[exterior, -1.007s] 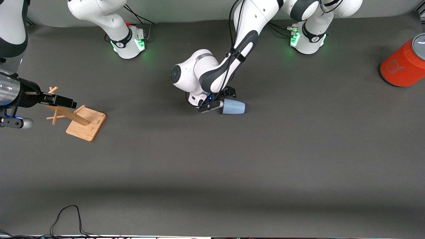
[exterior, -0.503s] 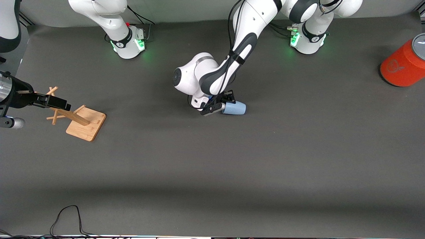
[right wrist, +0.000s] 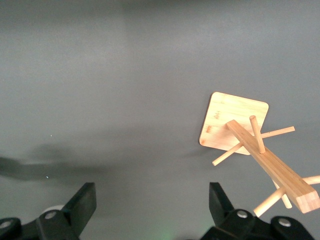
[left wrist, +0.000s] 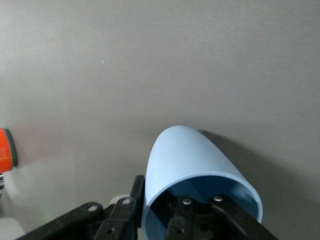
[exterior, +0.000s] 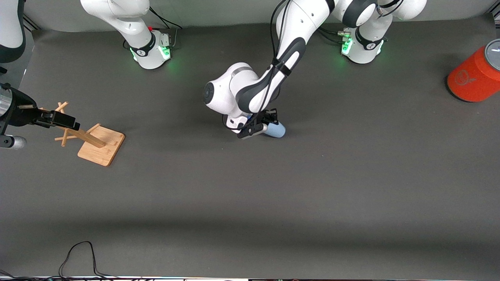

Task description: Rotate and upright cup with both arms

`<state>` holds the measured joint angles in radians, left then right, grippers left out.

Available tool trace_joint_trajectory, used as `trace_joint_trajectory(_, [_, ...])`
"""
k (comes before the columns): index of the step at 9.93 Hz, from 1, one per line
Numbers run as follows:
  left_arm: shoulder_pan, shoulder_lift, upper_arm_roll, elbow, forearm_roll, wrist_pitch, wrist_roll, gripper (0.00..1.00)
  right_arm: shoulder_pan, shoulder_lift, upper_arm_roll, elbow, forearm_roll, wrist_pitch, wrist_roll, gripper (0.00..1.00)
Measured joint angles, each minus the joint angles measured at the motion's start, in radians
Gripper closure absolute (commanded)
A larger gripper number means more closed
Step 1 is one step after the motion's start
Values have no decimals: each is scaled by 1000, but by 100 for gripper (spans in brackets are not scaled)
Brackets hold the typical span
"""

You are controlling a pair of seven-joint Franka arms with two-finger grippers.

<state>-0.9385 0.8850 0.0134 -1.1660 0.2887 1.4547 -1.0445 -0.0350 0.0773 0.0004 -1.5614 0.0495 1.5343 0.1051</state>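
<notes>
The small pale-blue cup (exterior: 277, 131) is in the middle of the table, tipped on its side with its mouth toward my left gripper (exterior: 264, 126). That gripper is shut on the cup's rim. In the left wrist view one finger (left wrist: 136, 190) presses the outside of the cup (left wrist: 192, 157) and the other sits inside its mouth. My right gripper (exterior: 64, 120) hangs open and empty over the wooden peg rack (exterior: 100, 145) at the right arm's end of the table. The right wrist view shows only bare table between the right gripper's (right wrist: 152, 195) fingers.
A large orange cylinder with a grey top (exterior: 474, 78) stands at the left arm's end of the table, its edge showing as the orange cylinder (left wrist: 4, 156) in the left wrist view. The peg rack (right wrist: 235, 122) has a square base. A black cable (exterior: 78, 253) lies along the edge nearest the front camera.
My left gripper closed on the cup's rim, and the cup stayed on its side. My right gripper drew back a little toward its end of the table.
</notes>
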Motion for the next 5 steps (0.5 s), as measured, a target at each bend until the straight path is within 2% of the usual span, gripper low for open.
trace_joint_trajectory(3, [126, -75, -2, 11, -149, -1, 161, 100, 20, -30, -6, -26, 0, 4, 0, 0])
trace_joint_trajectory(5, [172, -113, -4, 1, -271, 38, 253, 100, 29, -43, -6, -44, -1, 15, 0, 0])
